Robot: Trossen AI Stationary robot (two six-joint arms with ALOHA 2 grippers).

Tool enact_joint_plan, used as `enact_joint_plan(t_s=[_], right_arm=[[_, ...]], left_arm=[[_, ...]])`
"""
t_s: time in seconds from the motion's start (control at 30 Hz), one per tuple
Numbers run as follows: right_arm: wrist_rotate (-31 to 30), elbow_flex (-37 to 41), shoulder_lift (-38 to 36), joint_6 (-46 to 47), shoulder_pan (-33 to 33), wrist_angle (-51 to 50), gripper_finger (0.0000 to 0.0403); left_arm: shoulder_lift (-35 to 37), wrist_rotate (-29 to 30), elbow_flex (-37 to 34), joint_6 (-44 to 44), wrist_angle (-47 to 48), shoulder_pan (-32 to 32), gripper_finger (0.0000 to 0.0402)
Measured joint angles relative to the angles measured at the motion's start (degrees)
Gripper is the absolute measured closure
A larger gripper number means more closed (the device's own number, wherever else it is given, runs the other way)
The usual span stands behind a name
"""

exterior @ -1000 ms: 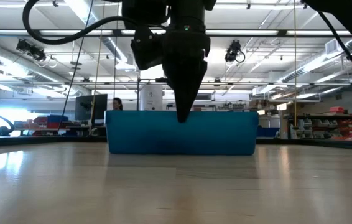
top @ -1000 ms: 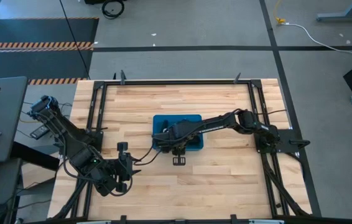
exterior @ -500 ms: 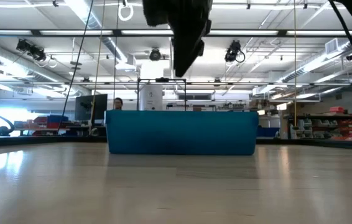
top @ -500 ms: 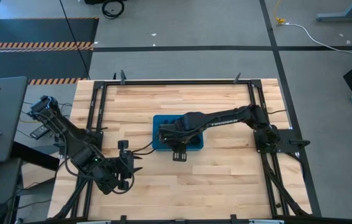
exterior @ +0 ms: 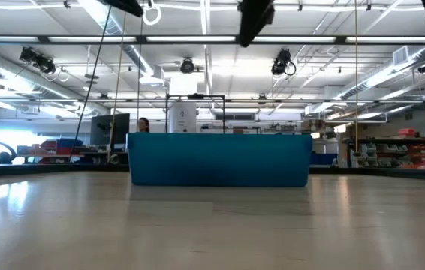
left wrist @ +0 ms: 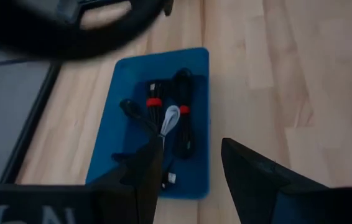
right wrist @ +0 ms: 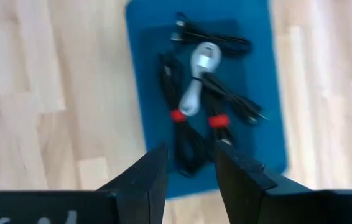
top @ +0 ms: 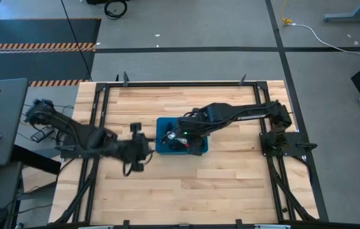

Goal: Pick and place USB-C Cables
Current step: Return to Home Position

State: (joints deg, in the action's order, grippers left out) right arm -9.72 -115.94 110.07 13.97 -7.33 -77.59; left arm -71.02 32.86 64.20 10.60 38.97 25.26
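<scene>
The blue bin [top: 196, 147] [exterior: 220, 159] sits mid-table. Several USB-C cables lie on its floor: black bundles with red ties [right wrist: 179, 130] [left wrist: 183, 124] and a white one [right wrist: 198, 81] [left wrist: 170, 118]. My right gripper [top: 177, 140] [right wrist: 191, 171] hangs open high above the bin, fingers pointing down at the cables and touching nothing. Only its dark tip [exterior: 254, 19] shows at the top of the low view. My left gripper [top: 143, 147] [left wrist: 191, 168] is open too, raised just left of the bin and looking down into it.
Bare wooden tabletop [top: 218, 184] surrounds the bin on all sides. A black metal frame [top: 180, 83] runs along the table's edges. The two arms come close together over the bin's left half.
My right gripper has risen from about the bin's rim height just near of the bin, climbing to the top of the low view and moving toward the far edge until it stands over the bin. My left arm has swung out from the near-left corner toward the bin.
</scene>
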Motion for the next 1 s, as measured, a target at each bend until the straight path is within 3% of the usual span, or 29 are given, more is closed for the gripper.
enact_joint_plan(t_s=[0.13, 0.3, 0.53, 0.77, 1.0], right_arm=[[-4.1, 0.0, -2.3, 1.6, -1.1, -3.5, 0.0269], [-8.9, 0.5, -3.5, 4.9, -1.6, -10.3, 0.0269], [-7.1, 5.7, -3.4, 4.0, -1.7, -9.8, 0.0269], [-4.3, 11.0, -6.2, 2.5, 0.1, -3.2, 0.0296], [4.5, 20.6, -15.8, 1.3, 3.7, 10.7, 0.0394]], left_arm=[[1.6, -9.7, 0.0, -4.5, -1.9, -8.2, 0.023], [4.3, -16.2, 0.0, -6.8, 0.3, -16.2, 0.023], [6.3, -24.9, 0.0, -8.6, -1.2, -21.5, 0.0238], [5.6, -25.2, 0.0, -9.8, -0.9, -21.5, 0.0294], [5.9, -25.3, 0.0, -10.4, -0.4, -21.9, 0.039]])
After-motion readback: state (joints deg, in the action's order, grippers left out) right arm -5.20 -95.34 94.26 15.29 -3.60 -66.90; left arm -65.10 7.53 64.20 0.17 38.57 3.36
